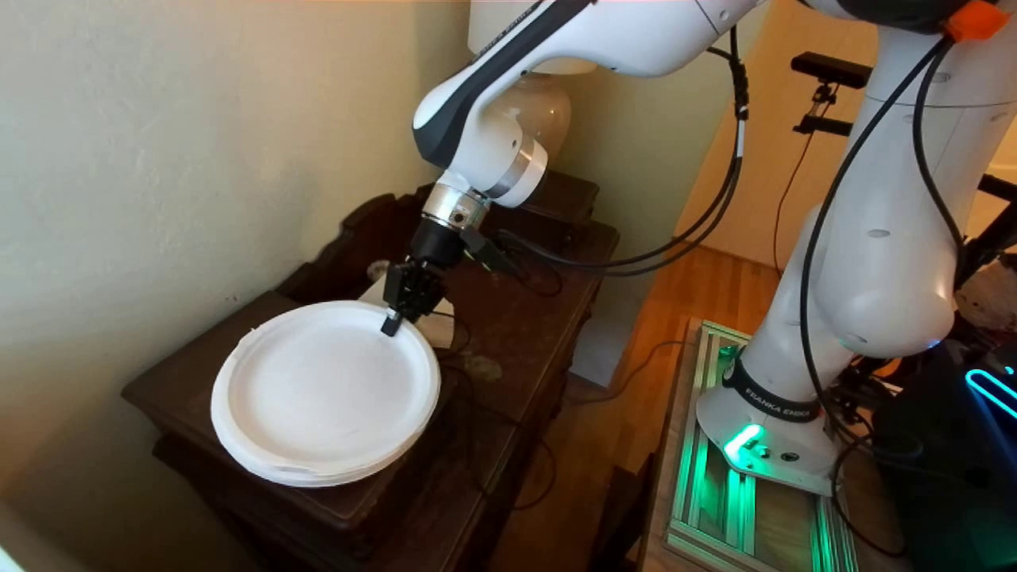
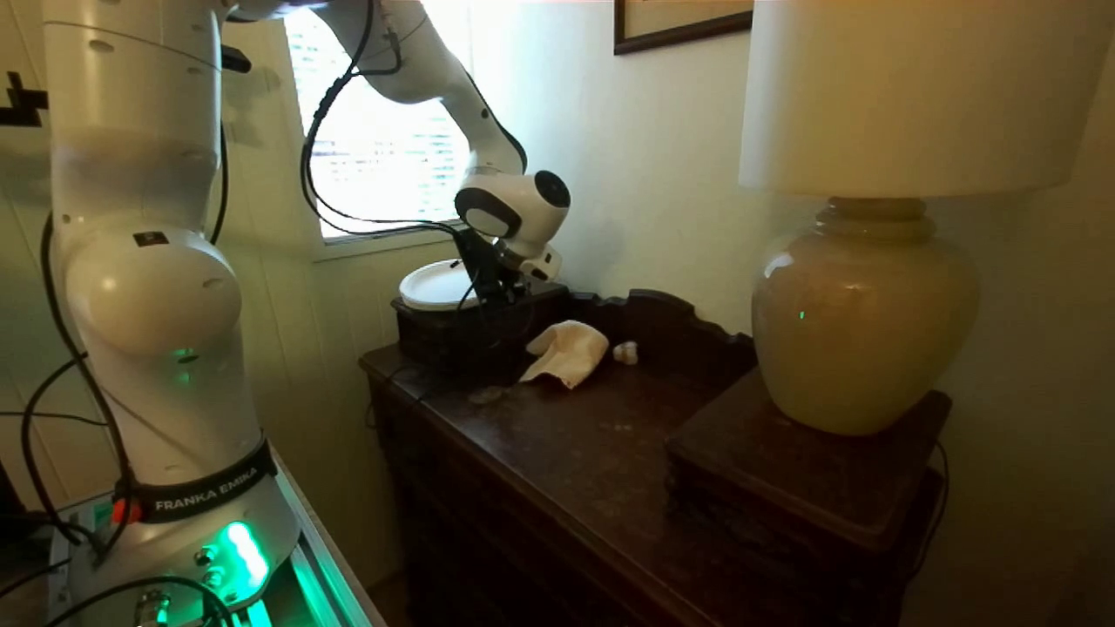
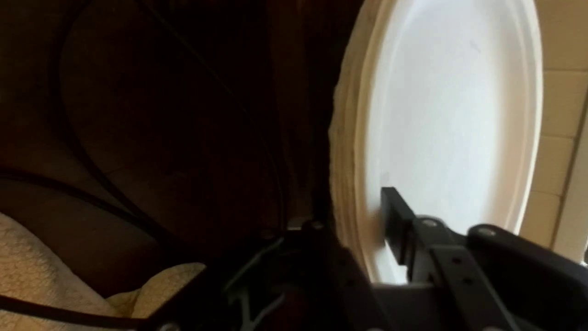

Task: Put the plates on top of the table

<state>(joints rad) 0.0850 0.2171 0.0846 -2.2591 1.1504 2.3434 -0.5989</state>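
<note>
Plates (image 1: pixel 326 389) white, their edges (image 3: pixel 349 119) tan in the wrist view; end effector (image 1: pixel 397 318) black; counter (image 2: pixel 601 444) dark reddish brown; cloth (image 2: pixel 571 353) cream. Arm (image 1: pixel 882 270) white with a dark stripe (image 1: pixel 461 107), its base band (image 1: pixel 775 399) black with white lettering, its light (image 1: pixel 744 439) bright green. Lamp body (image 2: pixel 862 322) beige, shade (image 2: pixel 915 96) off-white; cables (image 1: pixel 740 87) black; floor (image 1: pixel 707 278) orange-brown with plank lines.

This was a room in a home: a rounded lamp (image 2: pixel 862 322) stood on a dark wooden desk (image 2: pixel 601 435) with a wavy-edged back (image 2: pixel 675 331), the floor (image 1: pixel 667 302) was wooden, a window (image 2: pixel 392 157) glowed, and what was probably a picture frame (image 2: pixel 684 36) hung above, cut off.
</note>
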